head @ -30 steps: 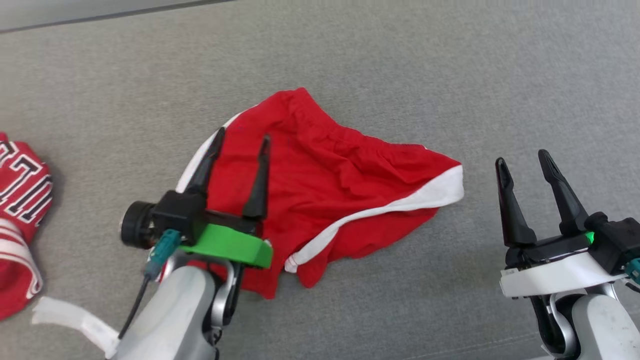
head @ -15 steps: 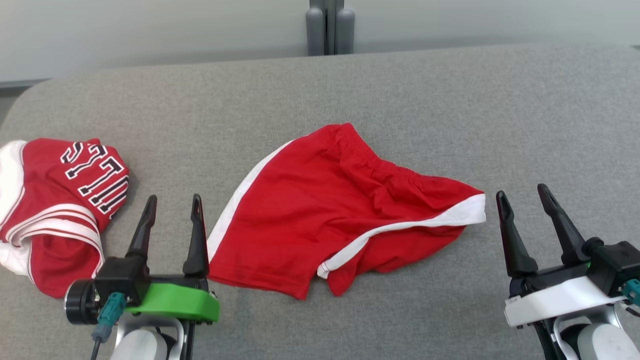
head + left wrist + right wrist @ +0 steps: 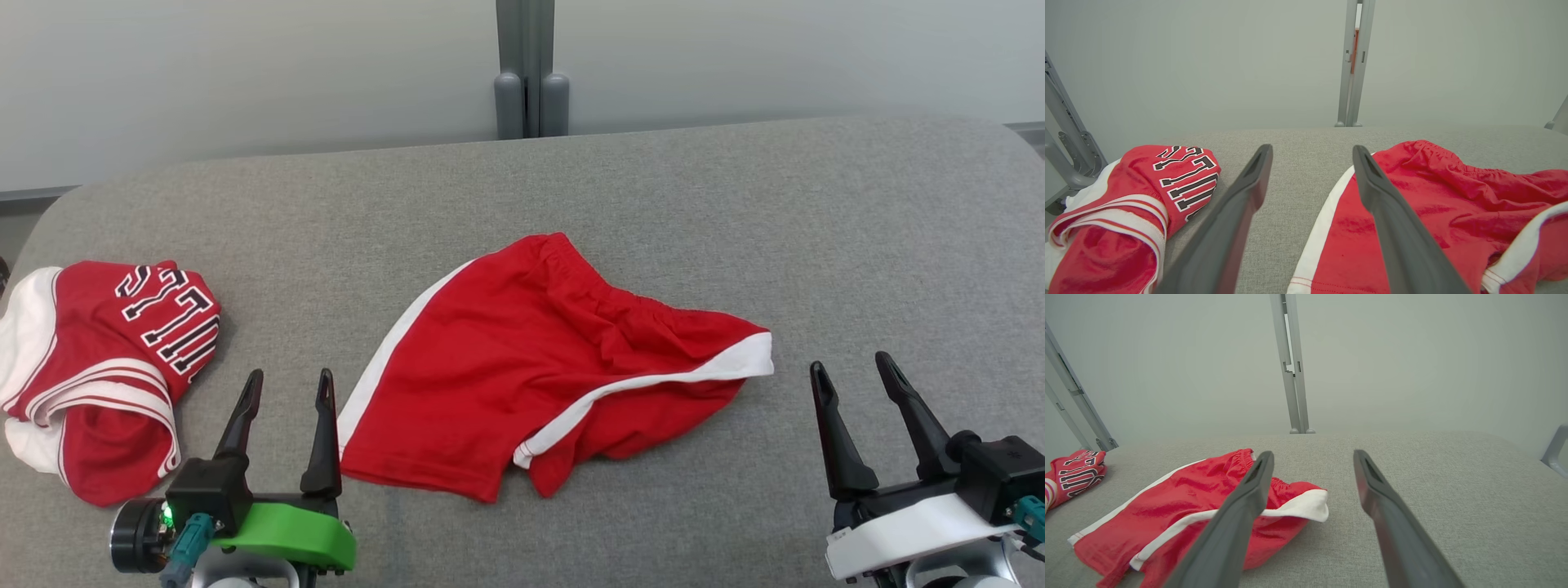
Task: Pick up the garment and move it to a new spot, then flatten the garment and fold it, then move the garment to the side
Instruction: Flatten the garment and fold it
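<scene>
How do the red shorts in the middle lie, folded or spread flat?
Loosely folded, not flat: on the red shorts a white-trimmed layer overlaps another red layer, and the cloth is wrinkled.

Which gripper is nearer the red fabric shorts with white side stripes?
Left. The left gripper sits right beside the red shorts' white-striped edge; the right gripper stands apart off their other end.

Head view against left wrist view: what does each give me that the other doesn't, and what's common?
Head view adds: the right gripper, open, apart from the shorts, and the shorts' whole outline with the white-trimmed right end.
Left wrist view adds: slanted grey frame bars behind the jersey, and stitching on the shorts' near hem.
Both: the open left gripper between jersey and shorts, the grey post, the grey pad.
</scene>
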